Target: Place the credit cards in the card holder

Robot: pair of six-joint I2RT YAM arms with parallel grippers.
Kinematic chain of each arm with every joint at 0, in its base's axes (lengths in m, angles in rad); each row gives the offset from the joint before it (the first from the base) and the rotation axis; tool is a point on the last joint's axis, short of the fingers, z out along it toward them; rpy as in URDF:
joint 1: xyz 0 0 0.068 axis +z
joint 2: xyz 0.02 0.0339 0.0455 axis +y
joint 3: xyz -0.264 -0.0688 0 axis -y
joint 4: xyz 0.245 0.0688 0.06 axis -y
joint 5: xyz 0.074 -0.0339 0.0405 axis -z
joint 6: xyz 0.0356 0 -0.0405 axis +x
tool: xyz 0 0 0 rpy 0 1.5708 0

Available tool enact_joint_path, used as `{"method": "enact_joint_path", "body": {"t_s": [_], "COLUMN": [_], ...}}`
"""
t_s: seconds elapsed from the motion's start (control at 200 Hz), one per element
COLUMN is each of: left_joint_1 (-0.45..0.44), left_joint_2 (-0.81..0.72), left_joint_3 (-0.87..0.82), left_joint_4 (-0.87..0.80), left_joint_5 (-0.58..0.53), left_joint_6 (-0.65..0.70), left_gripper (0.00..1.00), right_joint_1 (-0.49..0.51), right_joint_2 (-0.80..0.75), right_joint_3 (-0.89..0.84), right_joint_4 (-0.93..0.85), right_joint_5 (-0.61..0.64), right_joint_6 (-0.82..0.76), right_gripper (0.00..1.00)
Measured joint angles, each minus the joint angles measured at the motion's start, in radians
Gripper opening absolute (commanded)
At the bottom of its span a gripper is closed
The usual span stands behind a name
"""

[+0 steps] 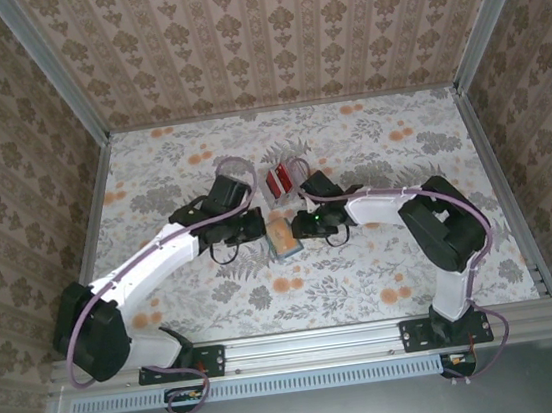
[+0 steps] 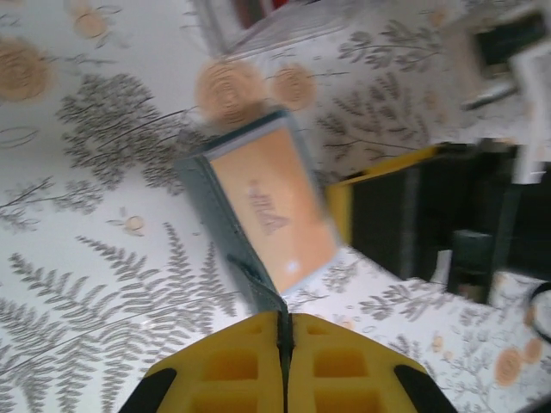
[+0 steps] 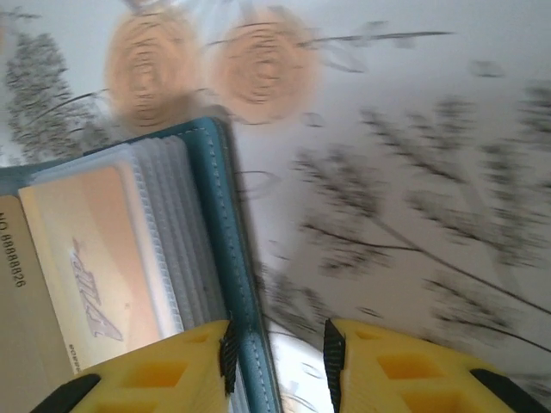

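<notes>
The card holder (image 1: 281,234) is open, its left side held up off the flowered table, between my two grippers, showing a tan card pocket (image 2: 271,206) and clear sleeves (image 3: 168,232). My left gripper (image 2: 285,331) is shut on the edge of its teal cover, at the left of the holder (image 1: 258,227). My right gripper (image 3: 277,357) is open, astride the teal right edge (image 3: 225,249); that edge lies against the left pad, with a gap to the right pad. The red credit cards (image 1: 280,179) stand in a small clear stand just behind the holder.
The right arm's black body and a yellow finger (image 2: 379,172) sit close beside the holder. Patterned walls (image 1: 265,36) enclose the table at the back and sides. Flowered tabletop (image 1: 152,181) stretches to both sides.
</notes>
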Motion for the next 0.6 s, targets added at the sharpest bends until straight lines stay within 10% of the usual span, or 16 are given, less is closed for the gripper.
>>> {"method": "enact_joint_path", "body": {"t_s": [0.6], "left_joint_1": [-0.069], "left_joint_2": [0.312], "left_joint_3": [0.089], "left_joint_4": [0.067], "left_joint_5": [-0.006], "left_joint_6": [0.000], "left_gripper": [0.09], "right_joint_1": [0.025], "right_joint_2": [-0.023], "right_joint_3": [-0.071], "right_joint_4": [0.112], "right_joint_5": [-0.048], "right_joint_6": [0.046], "right_gripper": [0.35]}}
